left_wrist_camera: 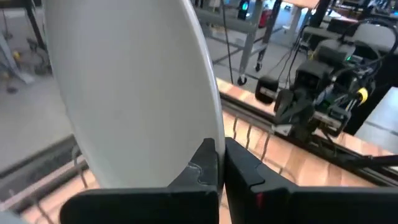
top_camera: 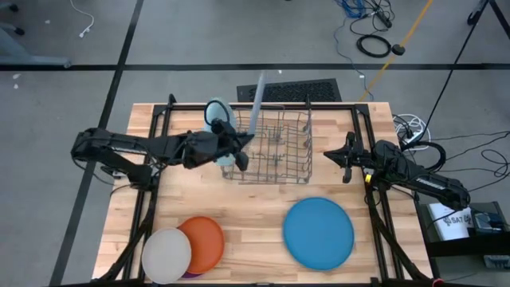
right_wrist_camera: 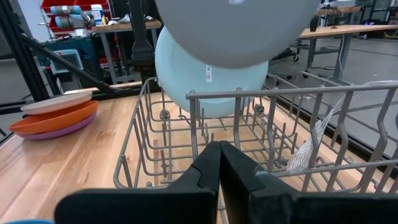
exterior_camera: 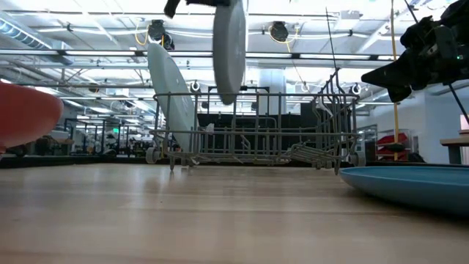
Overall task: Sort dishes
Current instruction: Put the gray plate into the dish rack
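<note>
A pale grey plate (top_camera: 256,104) is held on edge by the left gripper (top_camera: 239,156), whose fingers are pressed on the plate's rim, as is seen up close in the left wrist view (left_wrist_camera: 219,163). The plate is kept upright above the grey wire dish rack (top_camera: 275,147); in the low view it (exterior_camera: 229,48) hangs clear of the rack's wires (exterior_camera: 256,132), with its top cut off by the picture's edge. The right gripper (top_camera: 341,154) is parked just beside the rack's right end, its two fingers brought together with nothing between them, as the right wrist view (right_wrist_camera: 219,163) shows. One light blue plate (top_camera: 215,115) is stood on edge in the rack's left end; much of it is hidden behind the left arm from above, and it is seen better in the low view (exterior_camera: 170,84) and in the right wrist view (right_wrist_camera: 211,78). One darker blue plate (top_camera: 319,232) is laid flat on the table (top_camera: 255,215) in front of the rack, to the right. A stack is set at the front left: an off-white plate (top_camera: 166,255) on top, an orange plate (top_camera: 205,237) beneath it, and a purple plate (right_wrist_camera: 53,130) at the bottom, of which only a sliver can be made out. Six plates in all can be counted.
</note>
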Controlling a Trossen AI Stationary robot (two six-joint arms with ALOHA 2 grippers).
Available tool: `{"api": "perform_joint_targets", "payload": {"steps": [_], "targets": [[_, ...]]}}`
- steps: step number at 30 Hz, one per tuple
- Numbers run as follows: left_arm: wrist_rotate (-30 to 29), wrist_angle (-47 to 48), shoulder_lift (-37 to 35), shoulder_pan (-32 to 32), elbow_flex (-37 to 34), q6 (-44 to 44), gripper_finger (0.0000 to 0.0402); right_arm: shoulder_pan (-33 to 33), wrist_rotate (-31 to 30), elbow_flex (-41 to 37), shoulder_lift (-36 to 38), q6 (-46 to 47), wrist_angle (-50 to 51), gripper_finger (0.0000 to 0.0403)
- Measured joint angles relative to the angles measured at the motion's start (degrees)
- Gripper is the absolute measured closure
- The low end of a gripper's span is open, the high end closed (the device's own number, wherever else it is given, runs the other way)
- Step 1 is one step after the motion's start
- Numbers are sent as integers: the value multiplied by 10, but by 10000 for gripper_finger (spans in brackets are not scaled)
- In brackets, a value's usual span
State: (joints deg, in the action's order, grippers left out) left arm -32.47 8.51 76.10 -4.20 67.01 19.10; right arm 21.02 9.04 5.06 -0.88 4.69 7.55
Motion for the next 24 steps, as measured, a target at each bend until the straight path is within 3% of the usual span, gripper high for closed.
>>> {"api": "perform_joint_targets", "payload": {"steps": [8,24], "targets": [[11,9,-48,17,-81,68,401,0,0,0,0,1,0,399],[35,-68,-101,51,-186,146,401,0,0,0,0,6,0,399]]}}
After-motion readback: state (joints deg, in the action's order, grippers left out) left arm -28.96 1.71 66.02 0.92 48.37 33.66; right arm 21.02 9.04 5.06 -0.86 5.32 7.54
